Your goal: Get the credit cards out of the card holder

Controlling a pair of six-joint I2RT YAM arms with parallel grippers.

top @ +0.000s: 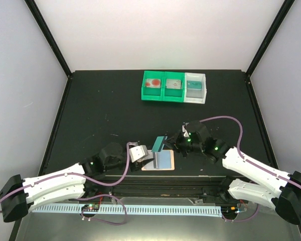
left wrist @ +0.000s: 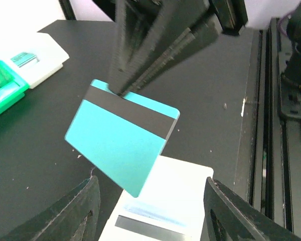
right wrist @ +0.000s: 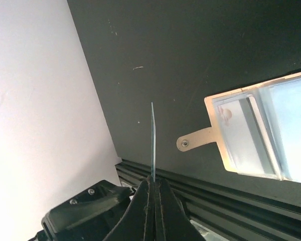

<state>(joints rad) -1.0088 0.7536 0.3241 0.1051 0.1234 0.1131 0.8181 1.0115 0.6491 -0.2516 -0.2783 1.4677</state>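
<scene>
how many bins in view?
3, in a row at the far side: a first green bin, a second green bin beside it, and a white bin at the right end. None appear hidden.

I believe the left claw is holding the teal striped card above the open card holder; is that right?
Not quite: it is the right claw that is holding the teal striped card above the open card holder, as the left wrist view shows.

The top camera looks down from high up at 6 o'clock and sees the whole table [top: 90,110]. Both wrist cameras sit very close. All three see the teal card [top: 158,144].
</scene>
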